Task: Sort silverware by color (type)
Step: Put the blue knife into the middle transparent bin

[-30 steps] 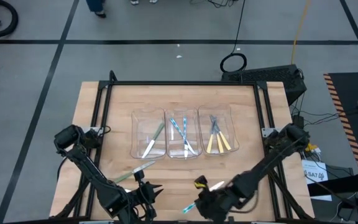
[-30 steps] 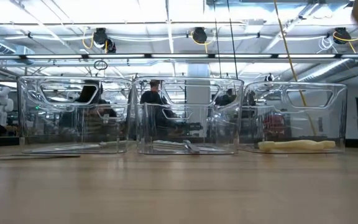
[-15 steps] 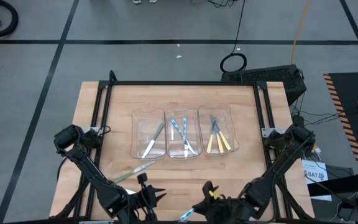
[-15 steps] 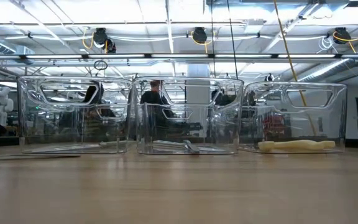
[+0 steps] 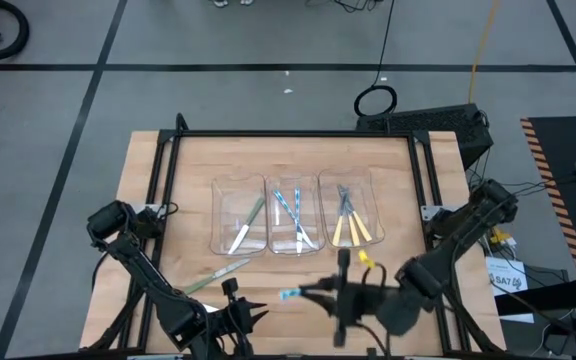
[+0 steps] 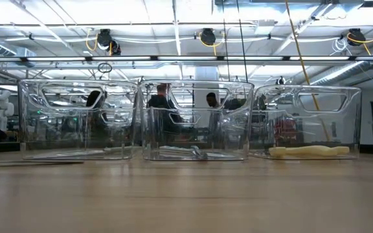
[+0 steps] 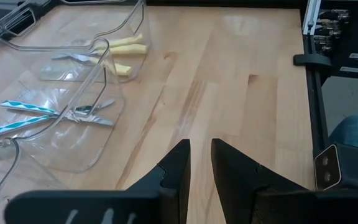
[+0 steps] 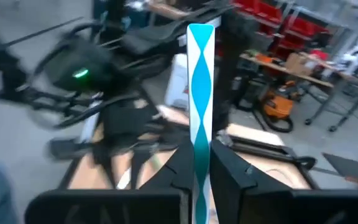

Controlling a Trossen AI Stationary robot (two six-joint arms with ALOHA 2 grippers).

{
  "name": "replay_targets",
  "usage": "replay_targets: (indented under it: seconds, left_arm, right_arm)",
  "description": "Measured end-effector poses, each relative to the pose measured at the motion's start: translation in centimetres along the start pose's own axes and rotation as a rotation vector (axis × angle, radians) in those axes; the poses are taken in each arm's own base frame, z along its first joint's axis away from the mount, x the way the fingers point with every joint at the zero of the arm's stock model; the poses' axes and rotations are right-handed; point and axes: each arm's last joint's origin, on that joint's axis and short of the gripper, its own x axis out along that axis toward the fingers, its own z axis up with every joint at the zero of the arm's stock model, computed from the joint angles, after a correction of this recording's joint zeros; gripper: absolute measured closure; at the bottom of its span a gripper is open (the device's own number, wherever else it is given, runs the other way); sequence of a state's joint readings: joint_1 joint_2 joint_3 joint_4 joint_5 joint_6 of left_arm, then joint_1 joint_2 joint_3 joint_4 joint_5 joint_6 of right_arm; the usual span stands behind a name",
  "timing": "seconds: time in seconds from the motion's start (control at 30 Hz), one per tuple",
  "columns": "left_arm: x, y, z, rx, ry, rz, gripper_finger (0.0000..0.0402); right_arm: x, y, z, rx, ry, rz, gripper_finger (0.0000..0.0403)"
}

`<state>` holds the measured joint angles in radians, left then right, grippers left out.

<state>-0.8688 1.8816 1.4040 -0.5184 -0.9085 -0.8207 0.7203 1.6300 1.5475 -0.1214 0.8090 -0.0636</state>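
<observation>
Here, the right gripper (image 8: pixel 199 163) pinches a slim, glossy blue-and-white spiral-handled utensil (image 8: pixel 199 93) at the wooden table's (image 5: pixel 183 180) six o'clock; the left gripper (image 7: pixel 199 163), narrowly parted and empty, waits at seven.

Silverware (image 5: pixel 296 222) mostly binned by colour

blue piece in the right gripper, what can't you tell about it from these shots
- Type: in the right wrist view the right gripper hides the blue-handled piece's metal end.
- High view: motion blur smears it.
- Low view: it is out of frame.
</observation>
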Motion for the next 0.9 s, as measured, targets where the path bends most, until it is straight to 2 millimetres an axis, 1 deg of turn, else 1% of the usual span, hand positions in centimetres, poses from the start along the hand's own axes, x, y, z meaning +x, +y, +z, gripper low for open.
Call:
replay_targets:
  seconds: [0.2,0.27,0.33,0.4,0.5,0.6,0.77,0.83,0.9]
  left_arm:
    - [0.0,0.0,0.0,-0.002,0.0,0.0,0.0327]
    - [0.0,0.0,0.0,-0.002,0.0,0.0,0.0327]
    - [-0.1,-0.1,-0.1,0.0,0.0,-0.003,0.0327]
    - [-0.2,-0.1,-0.1,0.001,0.0,-0.006,0.0327]
    - [-0.4,-0.2,-0.2,0.005,-0.001,-0.009,0.0327]
    - [-0.5,-0.3,-0.3,0.01,-0.001,-0.014,0.0327]
    - [-0.5,-0.3,-0.3,0.012,-0.001,-0.014,0.0327]
    - [-0.5,-0.3,-0.3,0.017,-0.001,-0.013,0.0327]
    - [-0.4,-0.2,-0.2,0.021,-0.001,-0.009,0.0327]
  right_arm:
    - [2.8,-3.4,0.0,0.082,0.0,-0.114,0.0381]
    - [3.7,-4.2,-0.2,0.116,0.006,-0.134,0.0381]
    - [4.5,-4.5,-0.7,0.134,0.019,-0.134,0.0378]
    - [5.4,-4.3,-1.3,0.147,0.032,-0.123,0.0376]
    - [6.5,-3.3,-2.0,0.143,0.024,-0.113,0.0377]
    - [6.9,-2.2,-2.0,0.106,-0.014,-0.102,0.038]
    - [6.4,-1.4,-1.2,0.044,-0.082,-0.091,0.038]
    - [5.9,-1.1,-1.2,0.006,-0.07,-0.08,0.038]
    - [5.4,-0.4,-1.6,-0.042,-0.026,-0.058,0.038]
